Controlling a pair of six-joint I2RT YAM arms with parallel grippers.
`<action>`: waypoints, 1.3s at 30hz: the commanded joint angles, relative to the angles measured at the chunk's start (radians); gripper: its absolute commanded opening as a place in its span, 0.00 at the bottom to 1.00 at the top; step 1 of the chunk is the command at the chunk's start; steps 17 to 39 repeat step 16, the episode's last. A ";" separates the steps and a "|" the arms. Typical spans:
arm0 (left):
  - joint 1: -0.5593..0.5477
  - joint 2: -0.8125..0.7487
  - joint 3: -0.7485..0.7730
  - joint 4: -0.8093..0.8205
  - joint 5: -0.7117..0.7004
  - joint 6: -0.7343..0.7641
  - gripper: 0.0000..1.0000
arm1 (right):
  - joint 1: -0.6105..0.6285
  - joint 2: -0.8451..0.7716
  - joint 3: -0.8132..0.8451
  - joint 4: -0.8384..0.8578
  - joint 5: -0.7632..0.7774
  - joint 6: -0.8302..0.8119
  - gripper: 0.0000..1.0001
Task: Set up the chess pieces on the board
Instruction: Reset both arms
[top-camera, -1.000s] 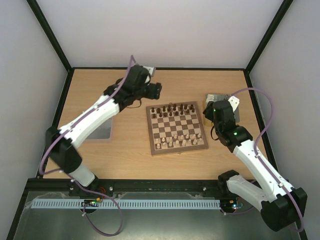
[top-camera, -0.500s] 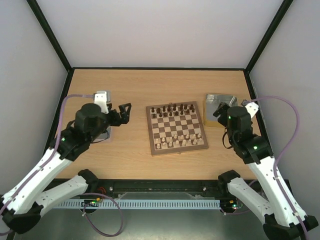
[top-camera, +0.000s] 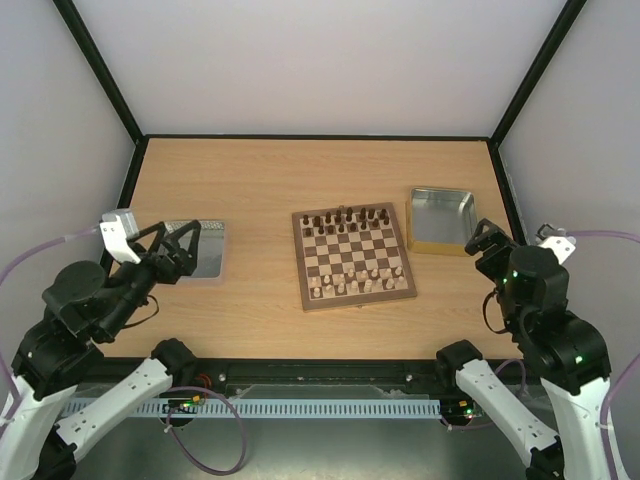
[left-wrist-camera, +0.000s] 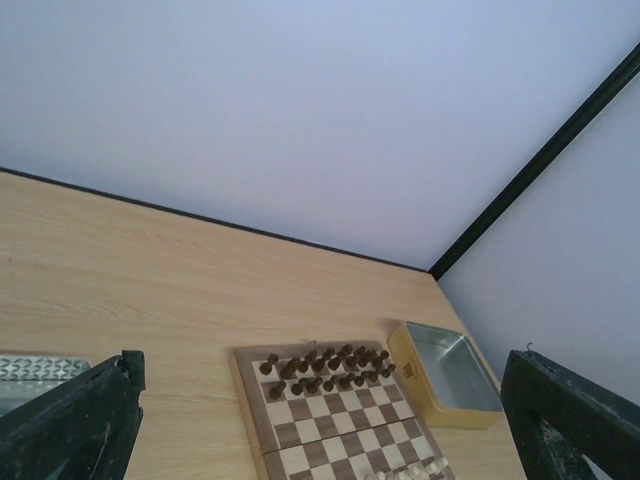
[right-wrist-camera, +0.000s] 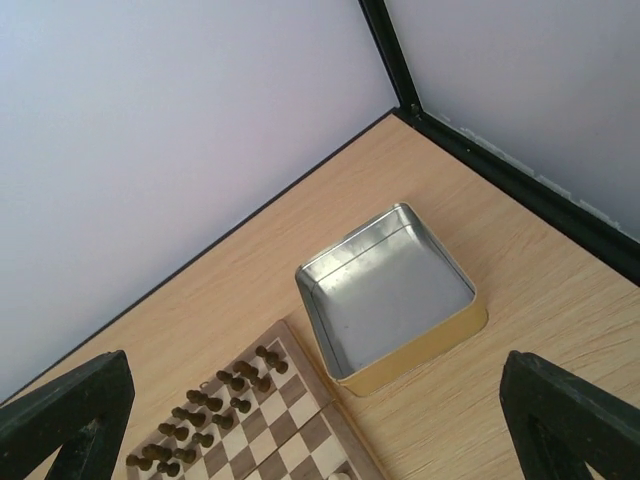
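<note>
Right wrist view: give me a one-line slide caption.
Right gripper, open, looks down on the metal tray beside the board, dark chess pieces lined up.

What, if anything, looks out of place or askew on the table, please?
Only the board stands out: it sits slightly rotated against the edges of the table. The chess pieces stand at its far and near ends, none visibly toppled or spilled, though they are too small to check singly.

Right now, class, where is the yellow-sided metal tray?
In the top view, the yellow-sided tray sits just right of the board, beside its far right corner and beyond the right gripper.
</note>
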 joint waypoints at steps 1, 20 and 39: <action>0.002 -0.016 0.034 -0.069 -0.010 0.018 0.99 | -0.003 -0.009 0.050 -0.136 0.042 0.010 0.98; 0.002 -0.033 0.005 -0.041 0.015 0.016 0.99 | -0.004 -0.048 0.026 -0.135 0.060 0.004 0.98; 0.002 -0.033 0.005 -0.041 0.015 0.016 0.99 | -0.004 -0.048 0.026 -0.135 0.060 0.004 0.98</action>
